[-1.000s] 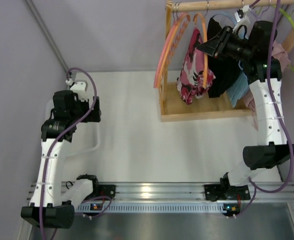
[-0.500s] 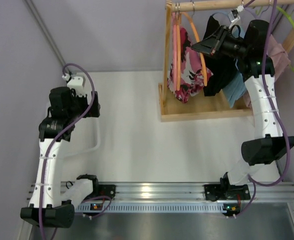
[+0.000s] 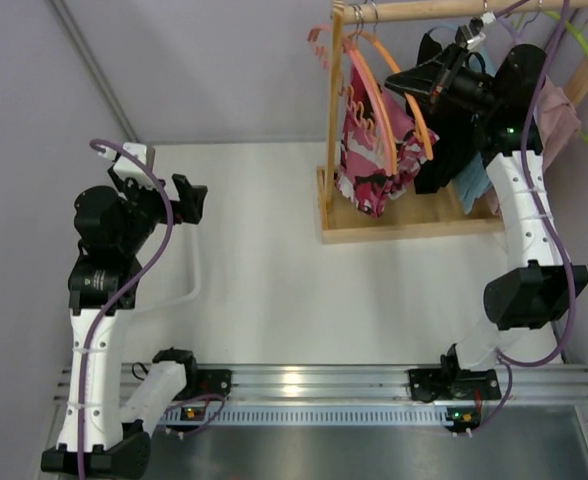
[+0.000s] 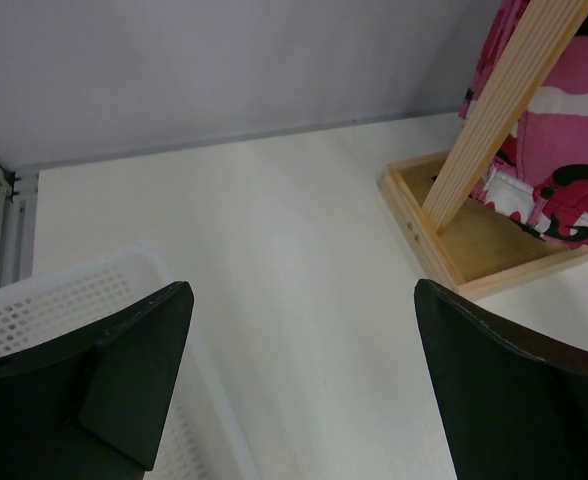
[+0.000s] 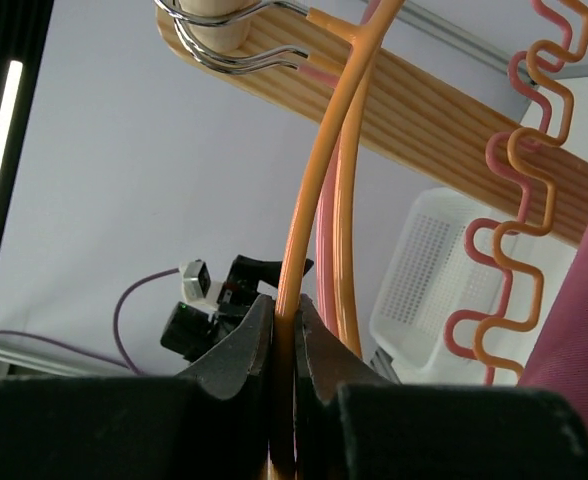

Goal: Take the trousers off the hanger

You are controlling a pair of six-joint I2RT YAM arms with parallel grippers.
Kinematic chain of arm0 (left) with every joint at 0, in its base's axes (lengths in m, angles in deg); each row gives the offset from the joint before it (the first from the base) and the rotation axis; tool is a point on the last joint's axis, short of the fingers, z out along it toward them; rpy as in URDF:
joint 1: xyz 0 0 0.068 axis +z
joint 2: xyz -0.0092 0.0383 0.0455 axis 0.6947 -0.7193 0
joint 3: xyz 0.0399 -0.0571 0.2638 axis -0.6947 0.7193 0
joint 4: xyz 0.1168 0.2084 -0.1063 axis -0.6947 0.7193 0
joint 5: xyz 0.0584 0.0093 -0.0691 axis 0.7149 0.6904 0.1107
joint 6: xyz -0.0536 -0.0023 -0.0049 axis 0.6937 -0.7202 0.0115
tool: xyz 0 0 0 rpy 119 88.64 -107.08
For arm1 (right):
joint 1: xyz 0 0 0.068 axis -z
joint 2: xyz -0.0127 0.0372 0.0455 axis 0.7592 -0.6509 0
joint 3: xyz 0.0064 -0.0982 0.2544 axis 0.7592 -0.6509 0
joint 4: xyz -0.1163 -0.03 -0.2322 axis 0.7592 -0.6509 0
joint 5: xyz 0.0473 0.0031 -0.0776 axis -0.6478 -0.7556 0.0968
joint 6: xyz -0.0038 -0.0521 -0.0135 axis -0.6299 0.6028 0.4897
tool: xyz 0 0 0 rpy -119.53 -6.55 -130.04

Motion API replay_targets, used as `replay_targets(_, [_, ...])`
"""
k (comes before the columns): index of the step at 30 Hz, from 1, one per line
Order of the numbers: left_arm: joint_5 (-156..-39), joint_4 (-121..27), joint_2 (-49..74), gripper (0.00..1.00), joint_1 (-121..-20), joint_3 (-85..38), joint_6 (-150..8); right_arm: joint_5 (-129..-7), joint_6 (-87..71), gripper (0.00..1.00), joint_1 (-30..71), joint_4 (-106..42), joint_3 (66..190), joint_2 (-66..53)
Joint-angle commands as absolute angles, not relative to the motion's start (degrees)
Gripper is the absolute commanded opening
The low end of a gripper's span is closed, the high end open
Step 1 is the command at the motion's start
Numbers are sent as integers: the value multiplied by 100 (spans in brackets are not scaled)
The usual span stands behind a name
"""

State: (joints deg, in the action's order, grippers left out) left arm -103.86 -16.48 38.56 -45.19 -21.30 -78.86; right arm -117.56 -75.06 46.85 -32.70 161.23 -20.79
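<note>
Pale lavender-grey walls [image 3: 214, 70] enclose a white tabletop [image 3: 274, 280]. A wooden clothes rack [image 3: 404, 233] stands far right; a white perforated plastic basket [image 4: 44, 310] sits left; a ribbed aluminium rail [image 3: 314, 380] lines the near edge.

camouflage trousers [image 3: 370, 150]: pink, white, black | plain trousers [image 3: 440, 165]: black | hanger [image 5: 362, 35]: orange | basket [image 4: 34, 310]: white

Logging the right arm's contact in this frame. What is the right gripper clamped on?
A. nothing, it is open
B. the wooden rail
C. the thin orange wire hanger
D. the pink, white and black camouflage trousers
C: the right wrist view shows the right gripper with its jaws shut on a strand of the thin orange wire hanger, below the hook and clear of the cloth.
</note>
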Motion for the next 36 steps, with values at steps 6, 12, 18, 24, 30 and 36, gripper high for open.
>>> replay_targets(6, [-10849, -2695, 3813, 99, -4532, -2041, -7762, -11335, -8561, 0, 5132, -816, 16347, -1467])
replay_targets(12, [-10929, -2774, 3778, 99, -4532, -2006, -7788, -11256, -8825, 0, 5238, -781, 16382, -1397])
replay_targets(18, [-11086, -2871, 3752, 99, -4532, -1997, -7937, -11159, -8966, 0, 5291, -904, 16444, -1187])
replay_targets(24, [-11350, -3072, 3576, 99, -4532, -2050, -8096, -11045, -9106, 0, 5449, -816, 16172, -809])
replay_targets(30, [-11860, -3231, 3321, 98, -4619, -2129, -8649, -11062, -9185, 0, 5493, -588, 15188, -186])
replay_targets(36, [-11879, -3240, 3014, 98, -5084, -2331, -9299, -11027, -9080, 0, 5537, -657, 14116, 492])
